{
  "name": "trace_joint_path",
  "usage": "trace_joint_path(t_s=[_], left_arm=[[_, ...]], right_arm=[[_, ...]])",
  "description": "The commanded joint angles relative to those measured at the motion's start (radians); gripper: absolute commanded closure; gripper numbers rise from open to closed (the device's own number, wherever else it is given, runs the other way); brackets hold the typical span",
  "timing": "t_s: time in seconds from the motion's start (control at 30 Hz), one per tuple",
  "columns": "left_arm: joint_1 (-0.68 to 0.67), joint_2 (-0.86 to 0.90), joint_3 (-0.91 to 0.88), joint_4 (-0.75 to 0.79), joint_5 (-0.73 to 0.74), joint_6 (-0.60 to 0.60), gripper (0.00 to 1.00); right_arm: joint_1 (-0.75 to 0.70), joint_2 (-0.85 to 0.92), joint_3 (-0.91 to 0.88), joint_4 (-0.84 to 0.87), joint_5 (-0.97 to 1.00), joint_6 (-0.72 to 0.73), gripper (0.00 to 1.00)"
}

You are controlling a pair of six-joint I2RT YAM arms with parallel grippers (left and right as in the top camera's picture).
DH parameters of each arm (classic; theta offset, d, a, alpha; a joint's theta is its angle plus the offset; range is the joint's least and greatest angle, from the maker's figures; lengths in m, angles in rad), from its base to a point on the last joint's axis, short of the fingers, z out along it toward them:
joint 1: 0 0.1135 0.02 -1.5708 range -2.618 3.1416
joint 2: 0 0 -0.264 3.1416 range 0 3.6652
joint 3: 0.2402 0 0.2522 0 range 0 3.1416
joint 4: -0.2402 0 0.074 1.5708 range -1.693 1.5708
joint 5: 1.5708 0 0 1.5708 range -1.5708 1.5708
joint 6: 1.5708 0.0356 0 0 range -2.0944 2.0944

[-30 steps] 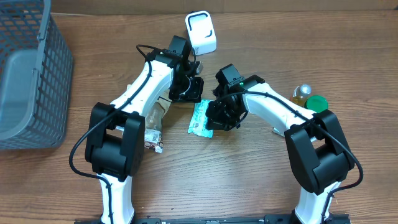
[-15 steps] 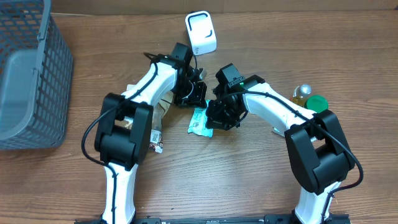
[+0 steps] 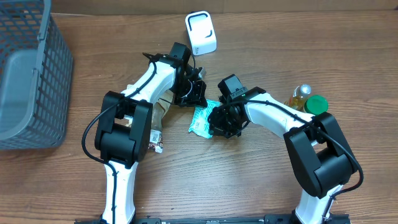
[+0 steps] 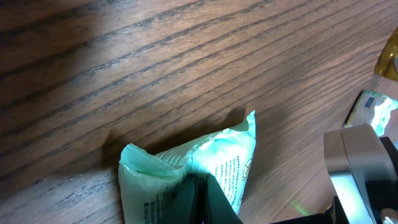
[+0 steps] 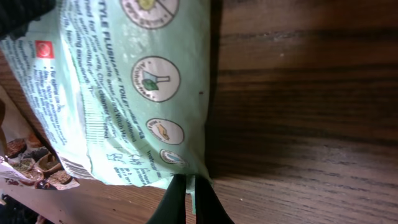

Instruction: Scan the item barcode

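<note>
Seeing a mint-green wipes packet [image 3: 200, 120] mid worktop [image 3: 249, 186], on the near side of the white scanner [image 3: 201, 32], pinched from two sides: left claw [image 4: 198, 186] clamped tight on its far crimped end, right claw [image 5: 189, 185] clamped tight on its right-hand edge seam. Judging it light, soft and crinkly with slick film, so likely to sag, fold or slip from a thin pinch. Best gripped on the flat sealed seams, keeping the print uncovered and taut for the scan.

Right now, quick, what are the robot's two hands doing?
The left gripper: shut on the green packet.
The right gripper: shut on the same green packet, at its edge.
</note>
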Motion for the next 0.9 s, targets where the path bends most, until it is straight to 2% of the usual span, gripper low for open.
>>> trace_joint_path(t_s=[0.0, 0.37, 0.5, 0.53, 0.57, 0.6, 0.87], left_arm=[[0.033, 0.057, 0.020, -0.015, -0.076, 0.020, 0.96], [0.129, -0.026, 0.148, -0.175, -0.056, 0.019, 0.96], [0.141, -0.030, 0.148, -0.261, -0.156, 0.019, 0.96], [0.141, -0.030, 0.148, -0.280, -0.187, 0.019, 0.96], [0.141, -0.031, 0.148, -0.303, -0.214, 0.020, 0.96], [0.141, -0.031, 0.148, -0.311, -0.214, 0.020, 0.96], [0.141, -0.046, 0.150, -0.321, -0.213, 0.019, 0.96]], right_arm=[[0.001, 0.004, -0.024, -0.002, 0.067, 0.016, 0.96], [0.001, 0.004, -0.024, -0.001, 0.067, 0.011, 0.96], [0.001, 0.004, -0.024, -0.001, 0.067, 0.011, 0.96], [0.001, 0.004, -0.024, 0.002, 0.067, 0.011, 0.95], [0.001, 0.004, -0.024, 0.004, 0.066, 0.011, 0.86], [0.001, 0.004, -0.023, 0.006, 0.063, 0.011, 0.83], [-0.003, -0.033, 0.075, -0.056, -0.023, -0.082, 0.82]])
